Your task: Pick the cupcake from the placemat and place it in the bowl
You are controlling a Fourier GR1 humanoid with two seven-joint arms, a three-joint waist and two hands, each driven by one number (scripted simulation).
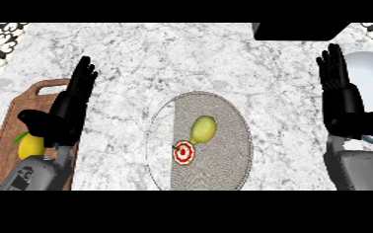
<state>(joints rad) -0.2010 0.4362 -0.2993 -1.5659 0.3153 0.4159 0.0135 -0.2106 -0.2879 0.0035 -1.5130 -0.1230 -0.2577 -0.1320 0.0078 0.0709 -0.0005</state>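
head view: the pick has not begun. left hand [69, 109] and right hand [341, 98] show straight fingers, holding nothing. cupcake [185, 152] lies on the placemat [226, 168] at centre; bowl [362, 66] is far right. next, i judge, the right hand must reach left and curl round it.

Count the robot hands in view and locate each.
2. The left hand rests open over the wooden board at left; the right hand rests open by the bowl at right. None looks hidden.

Matte black left robot hand [67, 108], slender segmented fingers and a blunt thumb; matching black right robot hand [341, 98]. Rounded grey left forearm [33, 174] with small dark markings on its shell; smooth grey right forearm [351, 170], lightly glossy.
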